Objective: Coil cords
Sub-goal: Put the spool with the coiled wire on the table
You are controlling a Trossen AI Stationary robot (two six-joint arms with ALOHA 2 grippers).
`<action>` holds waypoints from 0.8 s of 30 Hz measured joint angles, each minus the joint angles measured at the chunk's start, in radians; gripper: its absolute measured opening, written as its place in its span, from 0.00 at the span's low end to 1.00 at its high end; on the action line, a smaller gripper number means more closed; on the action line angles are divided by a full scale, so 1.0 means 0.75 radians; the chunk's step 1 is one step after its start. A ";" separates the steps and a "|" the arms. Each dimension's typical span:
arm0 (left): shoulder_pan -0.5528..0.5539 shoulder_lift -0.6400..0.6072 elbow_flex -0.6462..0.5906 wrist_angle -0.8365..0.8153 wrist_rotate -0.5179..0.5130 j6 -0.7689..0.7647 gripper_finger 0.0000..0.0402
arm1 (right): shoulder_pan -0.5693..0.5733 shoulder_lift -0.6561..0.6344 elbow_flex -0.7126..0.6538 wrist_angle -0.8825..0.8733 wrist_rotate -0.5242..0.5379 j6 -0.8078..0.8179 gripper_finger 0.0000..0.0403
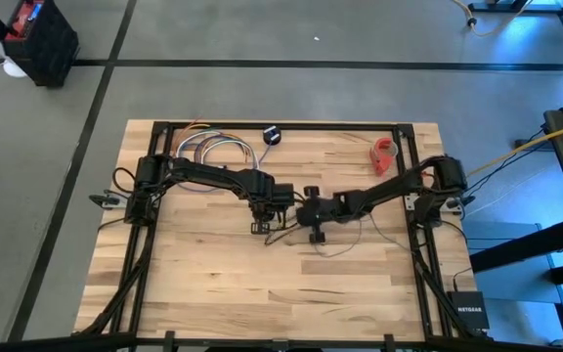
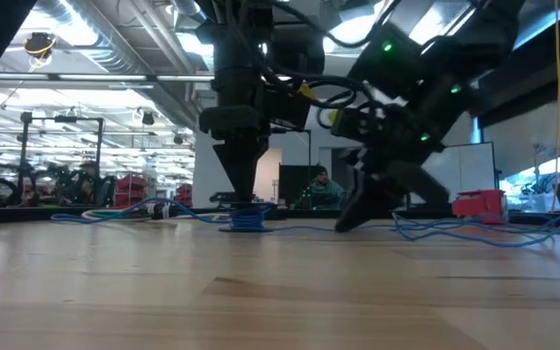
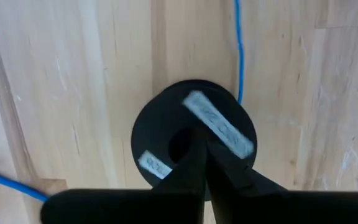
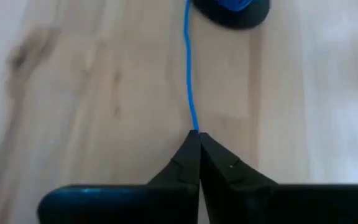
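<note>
Where the high view looks down, both arms meet at the middle of the bench (image 1: 213, 284). In the left wrist view, the left gripper (image 3: 204, 155) presses closed fingers on the black disc (image 3: 166, 124). In the right wrist view, the right gripper (image 4: 197, 138) pinches the blue cord (image 4: 188, 74), which runs to the disc.

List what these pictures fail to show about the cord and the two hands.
- High view: the arms cover the cord's middle.
- Left wrist view: the left hand hides part of the disc; whether it grips or only presses it is unclear.
- Right wrist view: the disc is cut off by the edge; the right hand hides the cord past its tips.
- Low view: the number of coils is blurred.
</note>
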 joint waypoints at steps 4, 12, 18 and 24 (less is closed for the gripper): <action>0.000 0.000 0.000 -0.013 0.000 -0.002 0.01 | 0.114 -0.056 0.000 -0.189 0.069 0.159 0.01; 0.000 0.000 0.000 -0.035 0.000 -0.032 0.01 | 0.358 -0.228 -0.010 -0.603 0.101 0.489 0.01; 0.000 0.000 0.001 -0.040 0.000 -0.036 0.01 | 0.517 -0.307 -0.012 -0.942 0.100 0.772 0.00; 0.000 0.000 0.001 -0.041 0.000 -0.036 0.01 | 0.648 -0.351 -0.019 -1.265 0.059 1.036 0.00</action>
